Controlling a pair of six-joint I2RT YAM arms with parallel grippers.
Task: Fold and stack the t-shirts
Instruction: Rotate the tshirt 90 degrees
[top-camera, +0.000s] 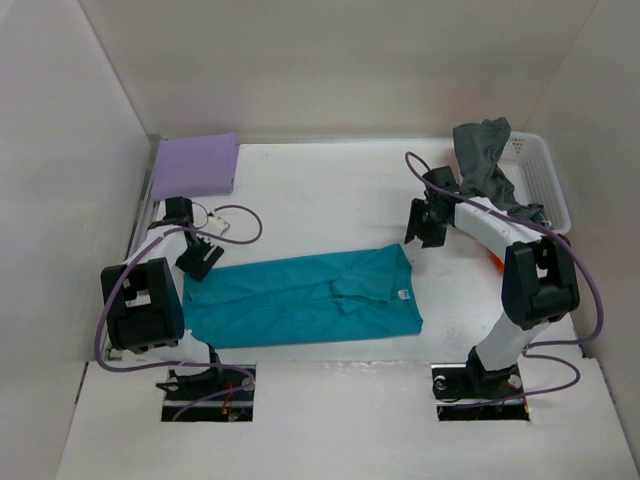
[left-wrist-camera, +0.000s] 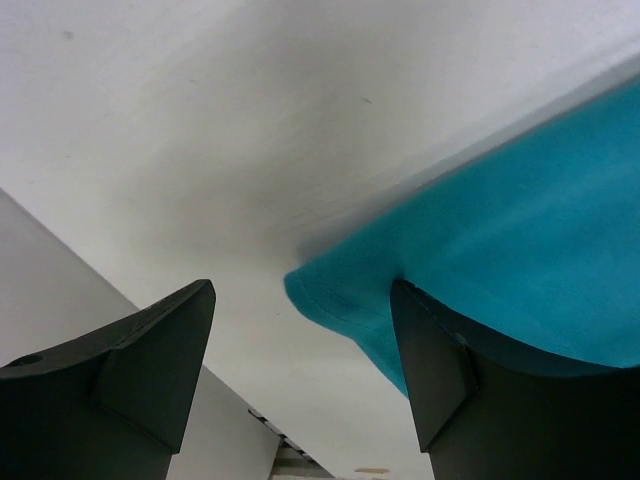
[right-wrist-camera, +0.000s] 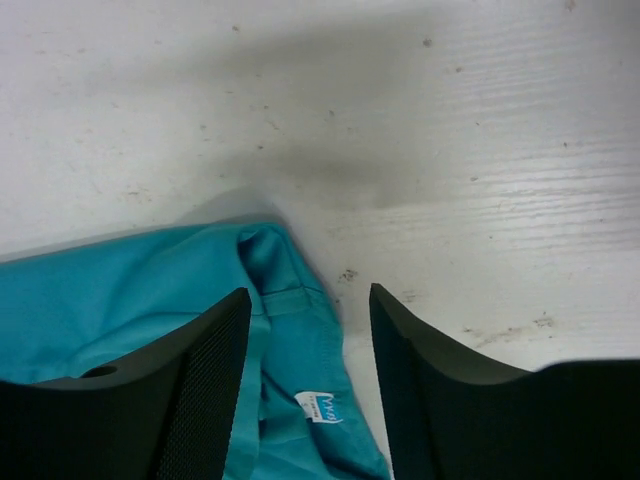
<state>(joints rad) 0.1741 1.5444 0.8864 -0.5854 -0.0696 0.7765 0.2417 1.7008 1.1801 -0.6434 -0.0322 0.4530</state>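
A teal t-shirt (top-camera: 300, 300) lies flat on the table as a long band, neck end to the right. My left gripper (top-camera: 200, 255) hovers at its far left corner, open; in the left wrist view that teal corner (left-wrist-camera: 335, 300) shows between the spread fingers (left-wrist-camera: 160, 360) of the left gripper (left-wrist-camera: 300, 305), ungripped. My right gripper (top-camera: 428, 225) stands open just beyond the neck end; the collar (right-wrist-camera: 285, 290) and its white label (right-wrist-camera: 320, 407) lie below the right gripper (right-wrist-camera: 310, 300). A folded lavender t-shirt (top-camera: 195, 165) rests at the back left. A dark grey t-shirt (top-camera: 485, 155) hangs over the basket.
A white mesh basket (top-camera: 545, 175) stands at the back right against the wall. A bit of orange cloth (top-camera: 492, 262) shows behind the right arm. White walls close in the table on the left, back and right.
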